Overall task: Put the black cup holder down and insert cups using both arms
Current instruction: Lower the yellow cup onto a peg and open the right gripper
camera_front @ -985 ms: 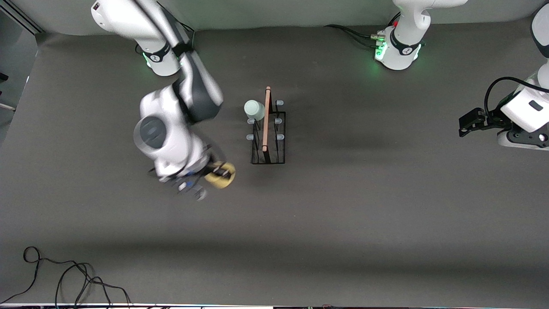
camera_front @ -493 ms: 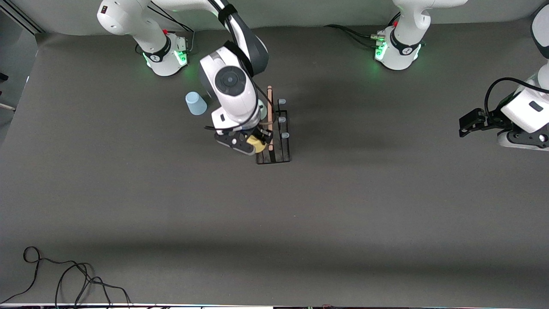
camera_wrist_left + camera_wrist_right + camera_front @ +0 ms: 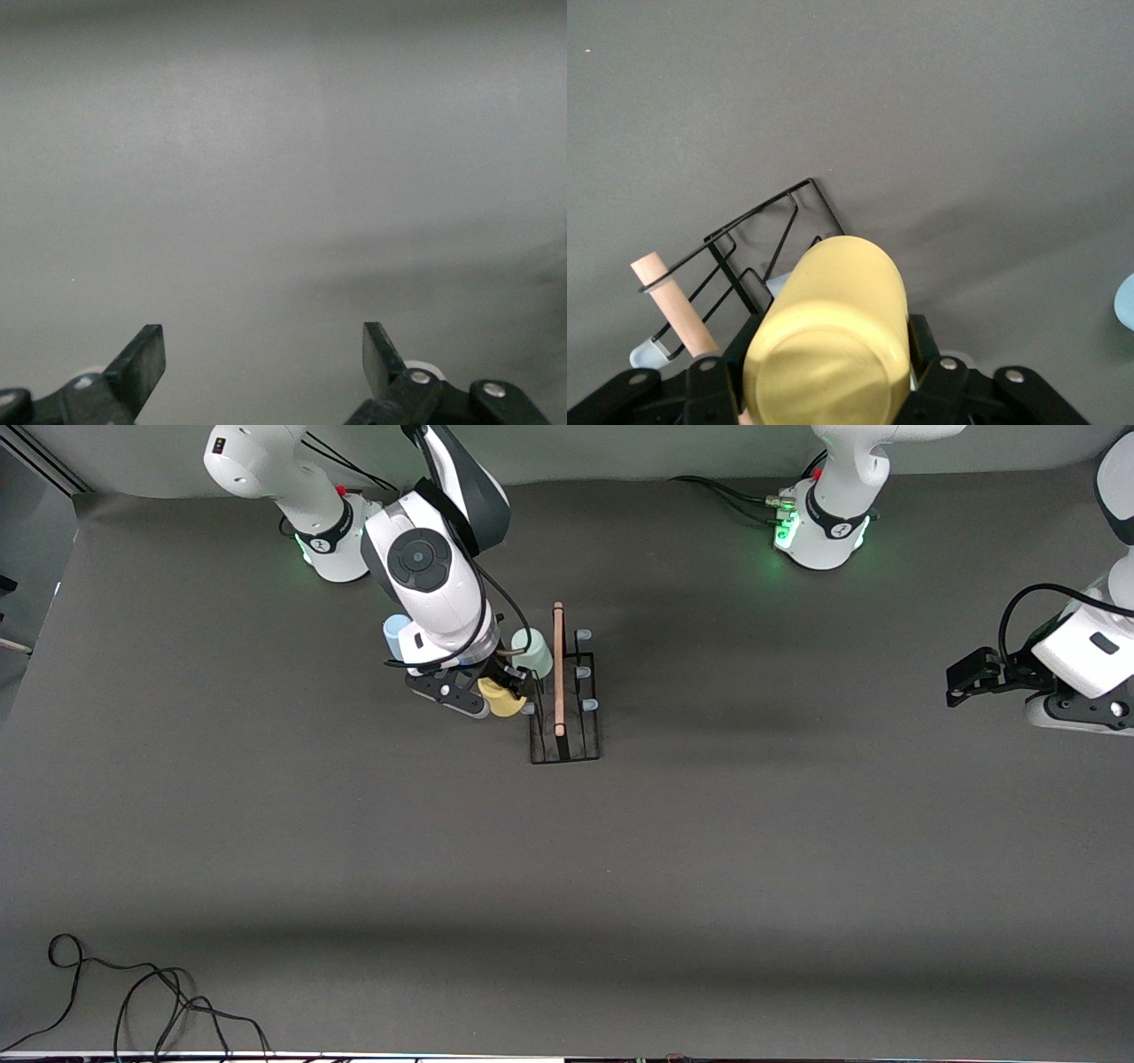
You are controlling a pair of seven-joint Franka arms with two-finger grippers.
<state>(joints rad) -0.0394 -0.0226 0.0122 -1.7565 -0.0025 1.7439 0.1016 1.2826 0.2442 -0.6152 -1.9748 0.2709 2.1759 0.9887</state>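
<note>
Cups number three: right gripper (image 3: 501, 691) jaws clamp the yellow cup (image 3: 503, 699) beside one rack (image 3: 565, 691); left gripper (image 3: 961, 677) jaws apart

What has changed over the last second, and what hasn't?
The right claw, shut on the yellow tapered plastic cup, carried it from open table to the black wire cup holder, beside its pegs. The pale green cup stayed on its peg; the left claw waits open.

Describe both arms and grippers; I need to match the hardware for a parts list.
Both arms have glossy white shells, dark joint sections and green-lit bases. Black cables run along each wrist. The right gripper and left gripper are black, with flat black fingers.
</note>
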